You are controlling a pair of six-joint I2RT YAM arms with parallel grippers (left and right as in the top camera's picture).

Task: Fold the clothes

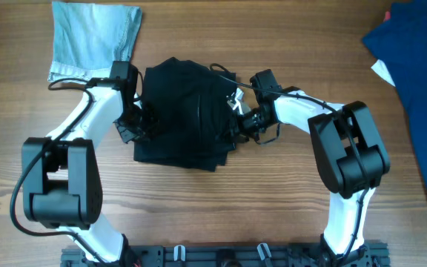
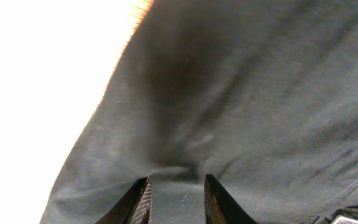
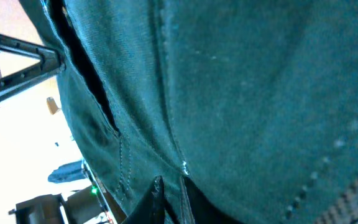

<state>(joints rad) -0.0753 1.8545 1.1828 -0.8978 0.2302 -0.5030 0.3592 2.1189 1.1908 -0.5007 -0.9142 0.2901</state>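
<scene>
At the far left corner of the bench (image 1: 273, 208) we are seeing a pale blue garment (image 1: 95, 41) lying flat, its near hem just beside the left arm. Moving rightward, the left gripper (image 1: 135, 124) is sitting at the left edge of the black garment (image 1: 184, 111), which is lying bunched in a rough rectangle at the middle of the bench, a little toward the far edge. In the left wrist view its fingers (image 2: 139, 202) are standing only narrowly apart, dark cloth is filling the gap, and creases are running into it, so we are reading this as a pinch about to close on the fabric. On the garment's right edge the right gripper (image 1: 238, 122) is pressing in. From the right wrist view its fingers (image 3: 157, 198) are drawn almost together with a stitched seam of the dark cloth caught between them. A white part of that gripper is showing in the overhead view. Along the right edge, reaching the far right corner, a deep blue cloth (image 1: 421, 81) is lying well apart from both arms.
</scene>
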